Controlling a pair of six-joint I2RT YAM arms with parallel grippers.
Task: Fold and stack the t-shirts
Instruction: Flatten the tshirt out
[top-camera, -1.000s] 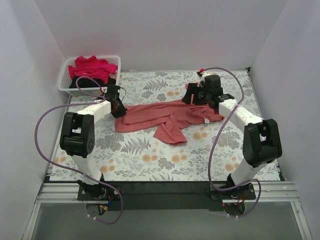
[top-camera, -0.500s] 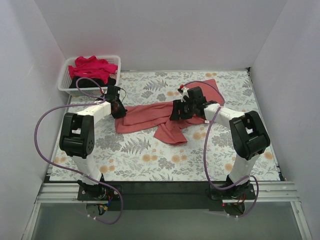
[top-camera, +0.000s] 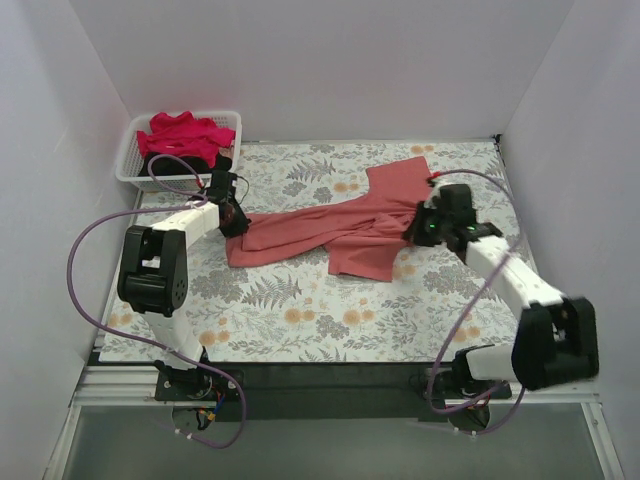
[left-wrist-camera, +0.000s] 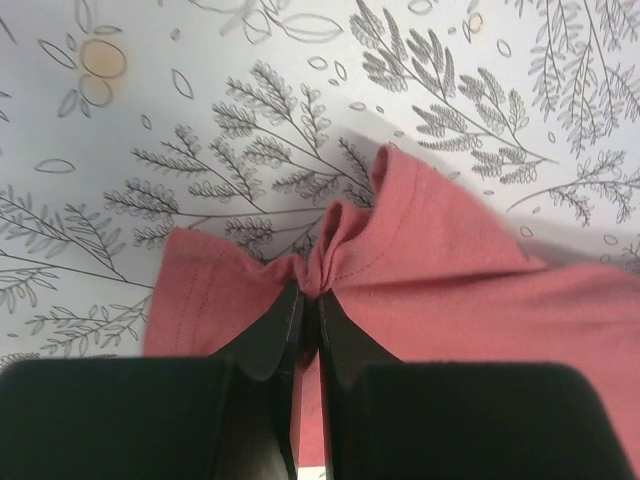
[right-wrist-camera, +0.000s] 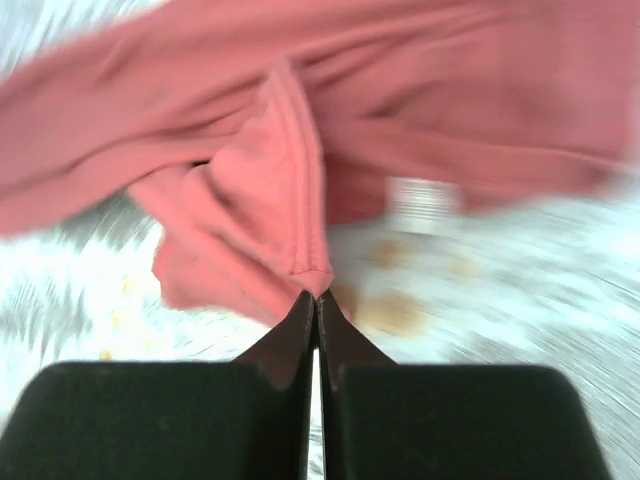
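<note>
On the worktop's (top-camera: 300, 305) left part, my left gripper (left-wrist-camera: 308, 300) pinches the soft dusty coral-red cloth t-shirt (top-camera: 340, 225) (its hem). My right gripper (right-wrist-camera: 315, 300) nips another fold.

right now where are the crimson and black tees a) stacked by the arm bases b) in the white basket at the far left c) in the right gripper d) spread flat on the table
b, the crimson-pink tee is heaped over the black tee inside the white basket; only the coral-red tee lies on the table.
</note>
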